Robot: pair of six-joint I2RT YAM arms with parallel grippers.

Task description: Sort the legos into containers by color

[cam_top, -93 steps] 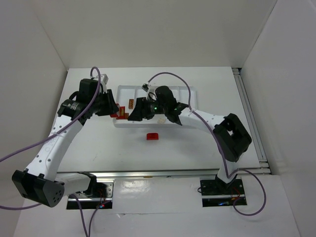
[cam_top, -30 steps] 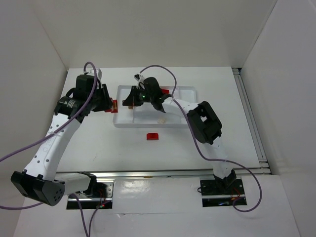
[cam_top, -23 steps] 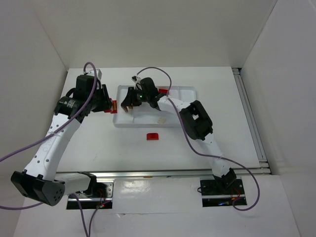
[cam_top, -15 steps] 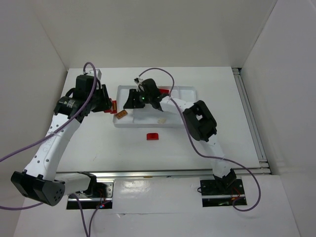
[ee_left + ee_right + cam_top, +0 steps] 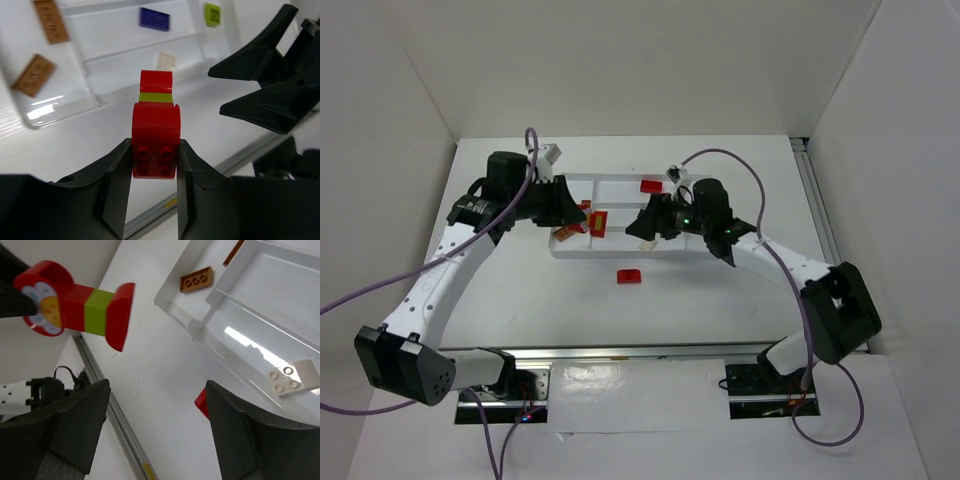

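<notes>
My left gripper (image 5: 582, 215) is shut on a stack of red bricks with a lime green layer (image 5: 155, 135) and holds it over the left end of the white tray (image 5: 620, 195). The stack also shows in the right wrist view (image 5: 75, 302). My right gripper (image 5: 642, 222) is open and empty over the tray's middle, facing the stack. In the tray lie two orange-brown bricks (image 5: 34, 75), a blue brick (image 5: 154, 18), a lime green brick (image 5: 212, 14), a cream-white brick (image 5: 165, 61) and a red brick (image 5: 650, 186). One red brick (image 5: 628, 276) lies on the table in front of the tray.
White walls close in the table at the back and both sides. A metal rail (image 5: 620, 350) runs along the near edge by the arm bases. The two grippers are close together above the tray.
My right gripper let an orange-brown brick fall into the tray's left end and drew back to the right. My left gripper moved right over the tray with the red stack.
</notes>
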